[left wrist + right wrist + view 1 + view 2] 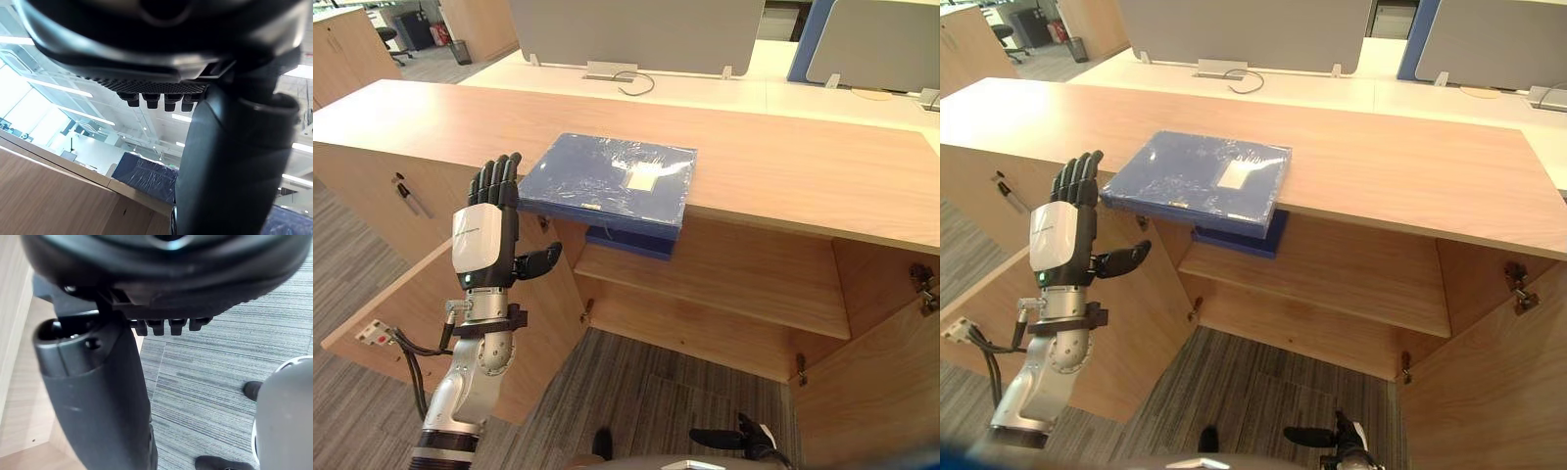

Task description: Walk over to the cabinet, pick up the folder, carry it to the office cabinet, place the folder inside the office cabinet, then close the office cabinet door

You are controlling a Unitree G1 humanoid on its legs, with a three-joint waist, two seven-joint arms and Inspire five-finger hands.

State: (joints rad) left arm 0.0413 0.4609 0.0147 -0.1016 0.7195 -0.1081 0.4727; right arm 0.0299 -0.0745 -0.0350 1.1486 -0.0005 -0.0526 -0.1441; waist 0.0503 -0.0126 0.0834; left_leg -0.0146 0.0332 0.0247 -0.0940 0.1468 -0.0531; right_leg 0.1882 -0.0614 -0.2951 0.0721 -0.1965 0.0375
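A blue folder (607, 176) wrapped in clear film lies flat on the wooden cabinet top (803, 166), its near edge jutting over the front. My left hand (484, 235) is raised just left of the folder's near corner, palm facing it, fingers straight and thumb out, touching nothing. In the left wrist view the folder (146, 176) shows past the straight fingers. My right hand (734, 439) hangs low over the carpet with its fingers stretched out, holding nothing. Below the top the office cabinet stands with both doors swung out, and a second blue folder (631, 240) rests on its shelf (744, 284).
The left door (431, 313) hangs out beside my left arm and the right door (881, 392) stands out at the right. Grey desk partitions (636, 34) and a white desk lie behind the cabinet. Grey carpet runs in front.
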